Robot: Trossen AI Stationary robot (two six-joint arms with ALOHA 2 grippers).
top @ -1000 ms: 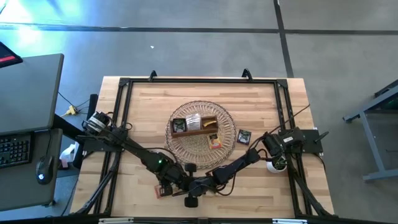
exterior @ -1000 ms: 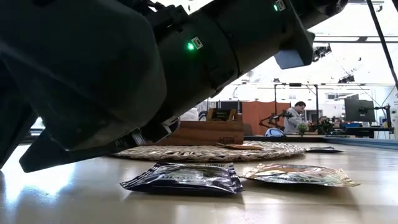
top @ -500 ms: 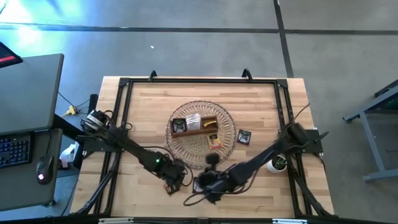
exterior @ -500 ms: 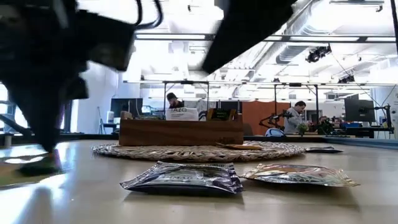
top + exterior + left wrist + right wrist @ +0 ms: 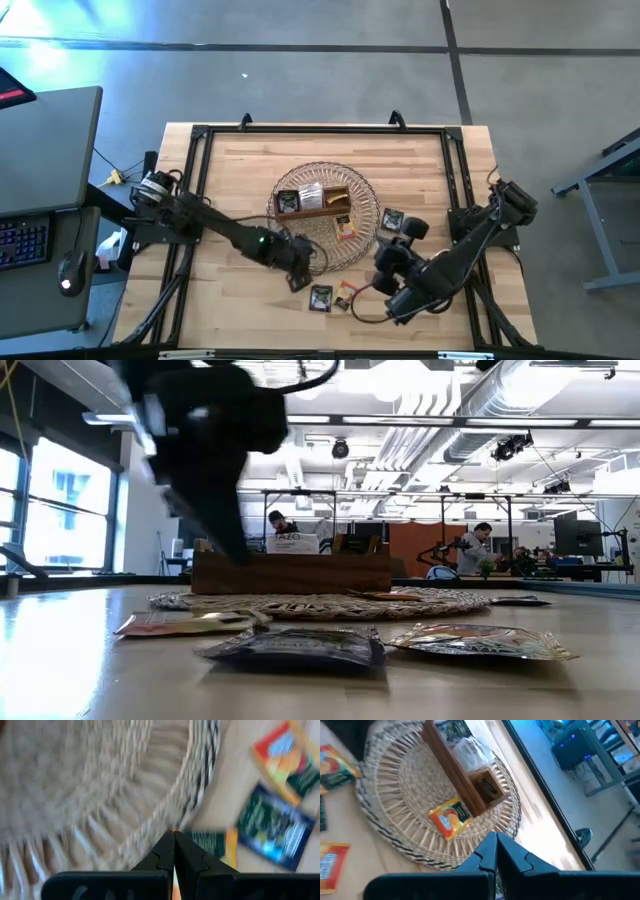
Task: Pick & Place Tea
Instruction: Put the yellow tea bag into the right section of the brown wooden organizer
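The left gripper (image 5: 297, 262) is over the near edge of the round wicker basket (image 5: 365, 190), and its two dark fingers (image 5: 165, 854) are pressed tight together. A thin orange edge shows between the fingers, but it is too blurry to tell if they are pinching anything. Right under this gripper, on the table (image 5: 230, 165) just beside the basket's rim, lies an orange tea bag (image 5: 297, 283). Next to that one lie a dark blue tea bag (image 5: 320, 298) and another orange tea bag (image 5: 344, 295), close together near the front of the table. The right gripper (image 5: 388, 258) is up above the table, just to the right of the basket, and its fingers (image 5: 487, 854) are pressed together too, with nothing in them. A little black tea bag (image 5: 392, 219) lies on the table beside the basket, close to this gripper. On the basket sits a brown wooden tray (image 5: 322, 210) with little boxes in it. One end box holds a dark green tea bag (image 5: 288, 201), and the box next to it holds a white tea bag (image 5: 311, 195). A yellow tea bag (image 5: 345, 229) with an orange picture lies on the basket, just in front of the tray. Far behind the table, in the room, a person (image 5: 480, 546) is at a desk.
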